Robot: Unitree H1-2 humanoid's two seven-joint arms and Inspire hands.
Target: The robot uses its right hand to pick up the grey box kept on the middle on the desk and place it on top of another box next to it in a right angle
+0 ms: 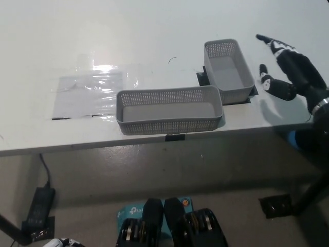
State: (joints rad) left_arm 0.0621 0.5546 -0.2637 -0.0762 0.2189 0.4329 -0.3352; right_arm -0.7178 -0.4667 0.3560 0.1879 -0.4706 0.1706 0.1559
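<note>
Two grey perforated boxes sit on the white desk (154,31). The long one (168,109) lies crosswise near the front edge, at the middle. The second box (227,71) stands lengthwise behind its right end, at a right angle, almost touching it. My black right hand (288,69) hovers over the desk to the right of the second box, open, fingers spread and holding nothing. It is a short way from that box. A sliver of my white left hand (64,242) shows at the bottom left edge, below the desk.
A clear plastic sheet (91,92) lies on the desk left of the long box. A black square (226,87) lies under the second box. Below the desk edge, a black power brick (40,201) and a blue carton (128,212) lie on the floor.
</note>
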